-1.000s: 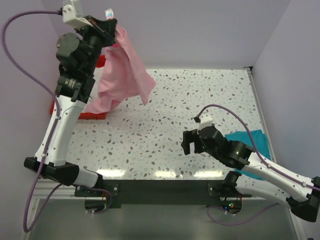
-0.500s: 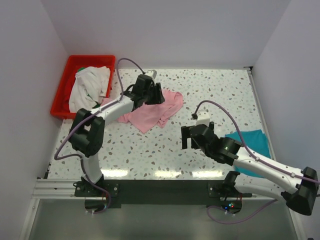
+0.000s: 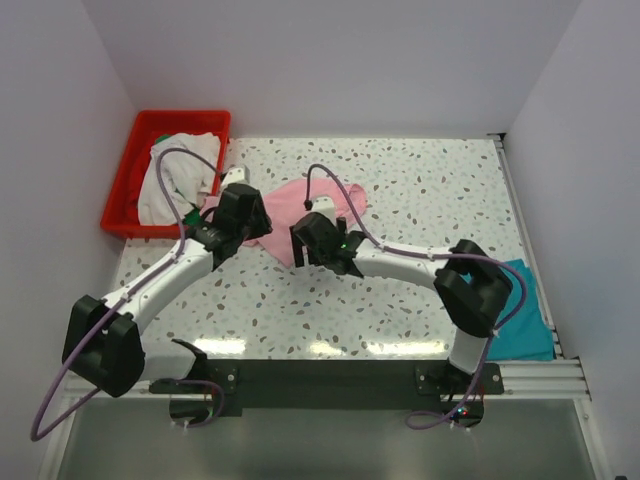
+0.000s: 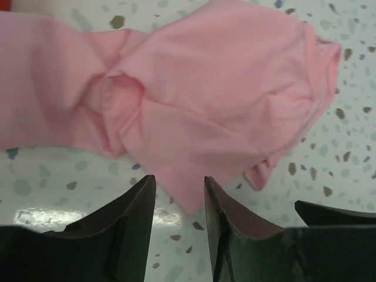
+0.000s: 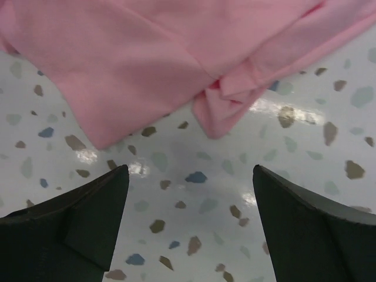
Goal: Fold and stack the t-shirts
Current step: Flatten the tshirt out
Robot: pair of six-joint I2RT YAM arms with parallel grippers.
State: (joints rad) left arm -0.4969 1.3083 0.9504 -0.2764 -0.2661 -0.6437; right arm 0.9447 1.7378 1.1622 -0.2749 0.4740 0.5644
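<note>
A light pink t-shirt (image 3: pixel 340 202) lies crumpled on the speckled table (image 3: pixel 420 190). In the left wrist view the pink t-shirt (image 4: pixel 194 100) fills the top, and one pointed corner reaches down between the tips of my left gripper (image 4: pixel 179 182), which stands open with a narrow gap. In the top view my left gripper (image 3: pixel 258 230) hovers at the shirt's left edge. My right gripper (image 3: pixel 303 243) is at its near edge, wide open over bare table (image 5: pixel 194 194), just short of the pink t-shirt (image 5: pixel 135 53). A teal t-shirt (image 3: pixel 525 320) lies at the right edge.
A red crate (image 3: pixel 125 185) at the back left holds an off-white t-shirt (image 3: pixel 178 175) with a bit of green cloth (image 3: pixel 162 140) showing. Walls close in on the left, back and right. Both arms cross the table's middle.
The left arm came down from high up, let the pink t-shirt drop onto the table and opened. The right arm swung left to the shirt's near edge.
</note>
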